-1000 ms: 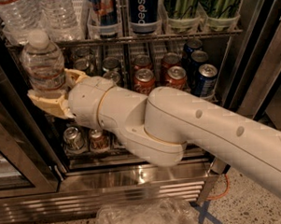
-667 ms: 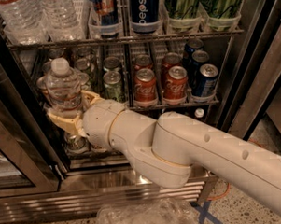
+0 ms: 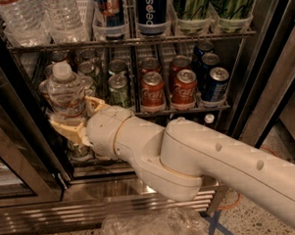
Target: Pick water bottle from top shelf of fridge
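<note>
My gripper (image 3: 71,120) is shut on the water bottle (image 3: 65,93), a small clear ribbed bottle with a white cap. I hold it upright in front of the fridge's (image 3: 262,60) lower left shelf area, outside the racks. The white arm (image 3: 188,157) reaches in from the lower right. The top shelf (image 3: 129,41) runs across the upper part of the view, with more clear water bottles (image 3: 35,19) at its left, tall cans in the middle and green bottles at the right.
The middle wire rack (image 3: 186,108) holds several soda cans: red Coca-Cola, blue and green ones. A closed glass door (image 3: 17,159) stands at the left. The ribbed steel base panel (image 3: 53,216) lies below. A clear plastic bag (image 3: 152,227) lies on the floor.
The gripper with the water bottle has moved down and slightly right, in front of the middle rack. The arm has dropped with it.
</note>
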Controlling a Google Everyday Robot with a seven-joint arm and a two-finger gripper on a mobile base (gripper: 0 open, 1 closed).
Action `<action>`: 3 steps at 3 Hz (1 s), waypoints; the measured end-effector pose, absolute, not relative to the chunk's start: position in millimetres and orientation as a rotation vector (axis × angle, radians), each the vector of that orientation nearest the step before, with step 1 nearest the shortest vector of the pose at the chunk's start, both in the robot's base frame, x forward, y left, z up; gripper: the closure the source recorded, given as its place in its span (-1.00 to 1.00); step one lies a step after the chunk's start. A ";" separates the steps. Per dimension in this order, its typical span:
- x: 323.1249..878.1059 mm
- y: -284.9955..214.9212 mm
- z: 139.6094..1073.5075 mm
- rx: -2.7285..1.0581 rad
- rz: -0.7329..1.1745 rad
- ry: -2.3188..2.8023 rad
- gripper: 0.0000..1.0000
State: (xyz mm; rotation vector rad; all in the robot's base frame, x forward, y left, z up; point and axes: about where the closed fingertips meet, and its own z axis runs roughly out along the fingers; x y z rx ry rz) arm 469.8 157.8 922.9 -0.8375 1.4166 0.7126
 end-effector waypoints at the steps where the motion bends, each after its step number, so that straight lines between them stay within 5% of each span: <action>1: 457.8 155.0 918.2 -0.842 0.714 1.432 1.00; 3: 455.7 156.2 910.4 -0.843 0.719 1.433 1.00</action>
